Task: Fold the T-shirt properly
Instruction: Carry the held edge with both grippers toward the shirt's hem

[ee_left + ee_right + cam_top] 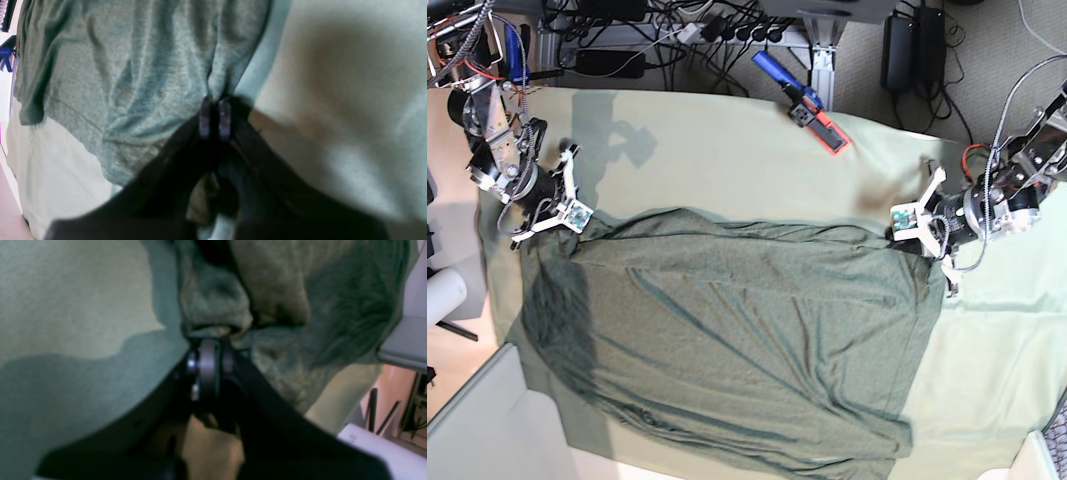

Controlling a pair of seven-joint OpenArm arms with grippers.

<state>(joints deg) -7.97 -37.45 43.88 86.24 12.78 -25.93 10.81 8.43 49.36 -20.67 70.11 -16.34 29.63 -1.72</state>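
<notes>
The T-shirt [727, 340] lies spread and wrinkled, a dark olive-green knit on the pale mint table covering [727, 150]. At the shirt's upper right corner in the base view, my left gripper [925, 243] is holding the fabric above the table. The left wrist view shows this gripper [215, 101] shut, with the T-shirt [133, 66] puckering into its tips. My right gripper [585, 224] is at the shirt's upper left corner. Close up, that gripper [208, 341] is shut on a bunched fold of the T-shirt [300, 290].
A blue and red tool [812, 100] lies on the covering near the far edge. Cables and power bricks [907, 45] sit on the floor beyond it. A white roll [442, 295] is off the table's left side, and a grey panel [467, 420] fills the lower left.
</notes>
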